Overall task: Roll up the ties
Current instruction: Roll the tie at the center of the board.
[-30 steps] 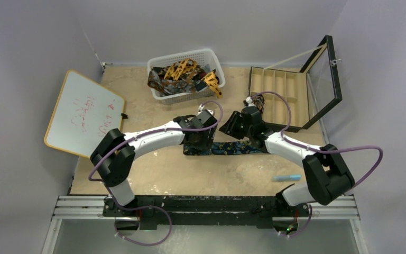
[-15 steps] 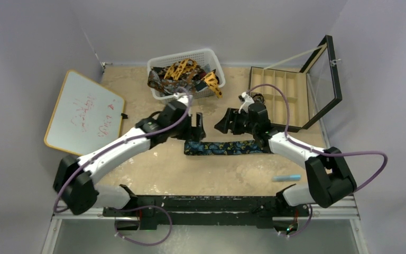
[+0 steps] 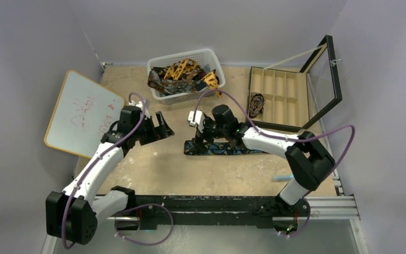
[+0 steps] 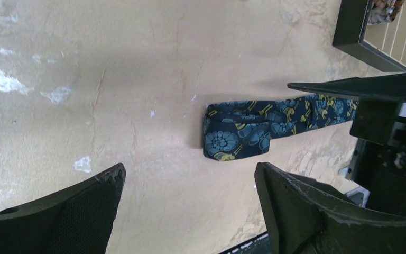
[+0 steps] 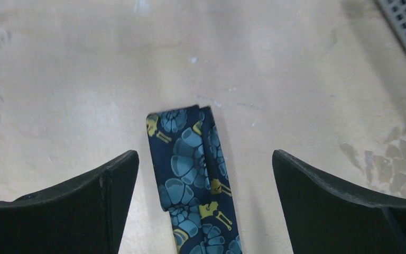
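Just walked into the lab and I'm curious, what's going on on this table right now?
Two robot arms are working on a dark navy necktie with blue-gold flowers. It lies flat on the table, one end folded over. The right claw hovers open over that folded end; the left claw hangs open off to the side, holding nothing. More patterned ties wait in the white mesh basket behind.

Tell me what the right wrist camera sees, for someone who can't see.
A dark navy tie with blue flowers and gold marks lies on the sandy table. The right end effector hangs wide open over it, not touching.
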Robot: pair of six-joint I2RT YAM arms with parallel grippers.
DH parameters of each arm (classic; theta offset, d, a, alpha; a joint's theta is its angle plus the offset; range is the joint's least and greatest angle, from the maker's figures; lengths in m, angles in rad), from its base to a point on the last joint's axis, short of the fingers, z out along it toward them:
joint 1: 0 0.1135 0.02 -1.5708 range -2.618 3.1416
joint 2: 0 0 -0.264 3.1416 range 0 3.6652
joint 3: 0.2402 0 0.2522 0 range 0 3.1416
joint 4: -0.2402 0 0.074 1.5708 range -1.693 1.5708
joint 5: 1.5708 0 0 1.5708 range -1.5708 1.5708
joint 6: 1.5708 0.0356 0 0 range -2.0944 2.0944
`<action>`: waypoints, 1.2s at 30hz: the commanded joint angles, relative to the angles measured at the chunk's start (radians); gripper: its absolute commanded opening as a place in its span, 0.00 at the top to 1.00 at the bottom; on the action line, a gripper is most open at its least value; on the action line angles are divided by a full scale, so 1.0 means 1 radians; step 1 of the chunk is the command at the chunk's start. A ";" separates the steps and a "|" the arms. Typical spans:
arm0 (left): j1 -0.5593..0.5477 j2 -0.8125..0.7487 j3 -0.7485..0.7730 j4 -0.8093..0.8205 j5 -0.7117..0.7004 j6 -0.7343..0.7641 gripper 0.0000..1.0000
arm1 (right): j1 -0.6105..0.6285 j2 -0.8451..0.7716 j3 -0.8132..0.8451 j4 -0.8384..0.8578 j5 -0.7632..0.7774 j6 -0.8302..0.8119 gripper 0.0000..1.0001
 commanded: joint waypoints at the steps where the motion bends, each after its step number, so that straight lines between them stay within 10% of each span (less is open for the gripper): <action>1: 0.047 -0.036 -0.032 0.024 0.124 0.038 0.10 | 0.018 0.032 0.052 -0.116 0.014 -0.227 0.01; 21: 0.091 -0.025 -0.040 0.011 0.147 0.071 0.10 | 0.063 0.245 0.141 -0.182 0.050 -0.264 0.02; 36: 0.093 -0.008 -0.043 0.012 0.155 0.071 0.10 | 0.118 0.233 0.101 -0.190 0.074 -0.210 0.44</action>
